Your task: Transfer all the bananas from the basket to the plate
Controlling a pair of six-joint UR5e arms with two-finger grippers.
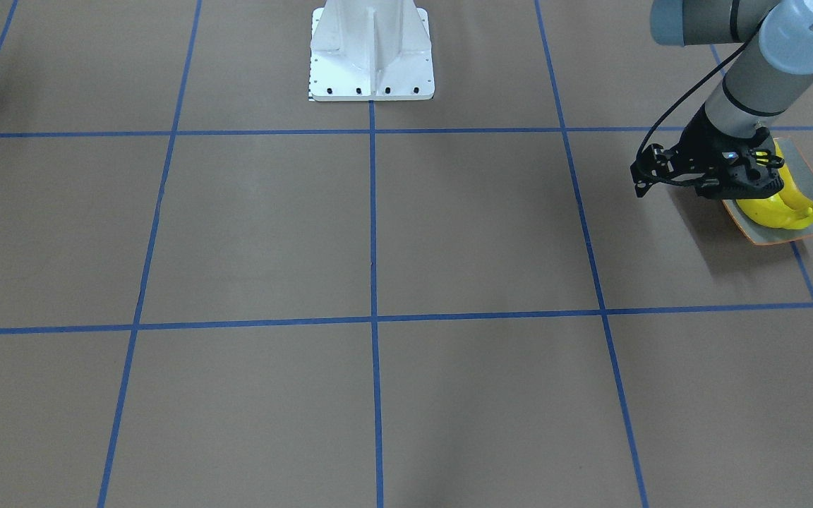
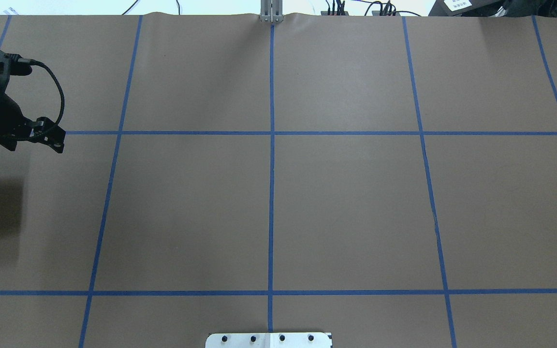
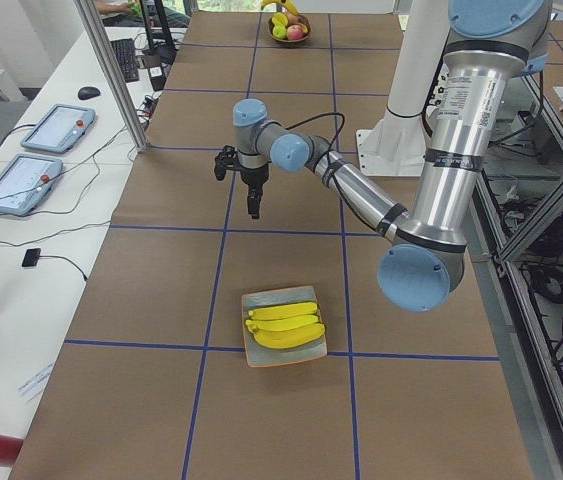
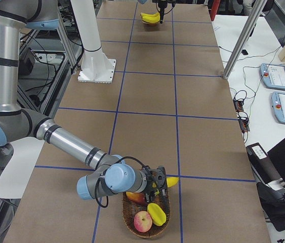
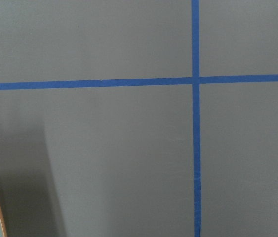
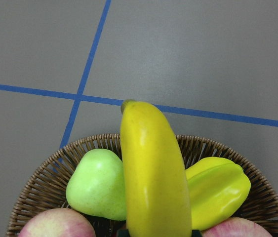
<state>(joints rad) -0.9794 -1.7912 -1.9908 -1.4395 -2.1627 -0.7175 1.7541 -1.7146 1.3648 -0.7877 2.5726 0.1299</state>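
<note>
Nearest in the exterior right view, the right gripper [image 4: 158,191] sits low over the basket [image 4: 131,225]. Its wrist camera shows one banana [image 6: 151,173] running from 6 to 12 o'clock, stem end past the rim; whether the fingers clench it I cannot tell. A pear [image 6: 97,182] lies at its 8 o'clock, a starfruit [image 6: 218,190] at 4, and two apples [image 6: 57,224] below. Far across the table, the plate [image 3: 279,296] carries three bananas [image 3: 283,325]. The left gripper [image 3: 253,210] hangs on the near side of it, holding nothing, its jaw gap unreadable. Risks, as I judge: a grip near one end could let the glossy banana swing or slip, and the crowded plate could shed it over its shallow rim. Count: four bananas, one plate, one basket, one pear, one starfruit, two apples
</note>
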